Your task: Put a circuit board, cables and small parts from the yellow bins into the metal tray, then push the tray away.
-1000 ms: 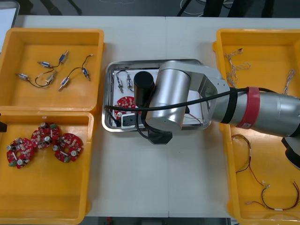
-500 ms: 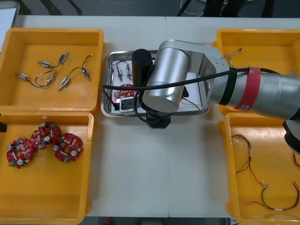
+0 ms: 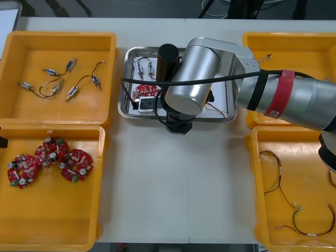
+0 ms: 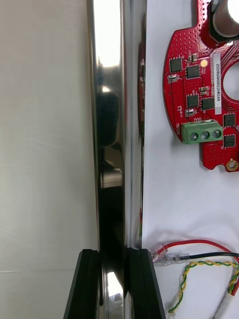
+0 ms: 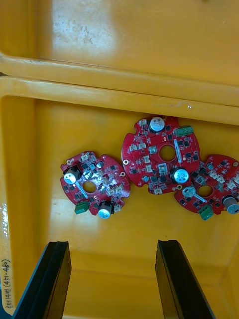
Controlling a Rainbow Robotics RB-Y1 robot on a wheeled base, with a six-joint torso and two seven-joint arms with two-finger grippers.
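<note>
The right arm [image 3: 294,100] reached across the metal tray [image 3: 126,79], wrist bent down at the tray's near wall, the right pincer [image 4: 113,254] clenched on that wall. A circuit board [image 4: 199,89] and cables [image 4: 199,244] lay inside the tray. Left of the tray, the left pincer [image 5: 113,244] hung released over a yellow bin [image 5: 124,75]

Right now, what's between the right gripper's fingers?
The rim of the metal tray, right gripper shut on it: right wrist view. Left gripper open over circuit boards.
</note>
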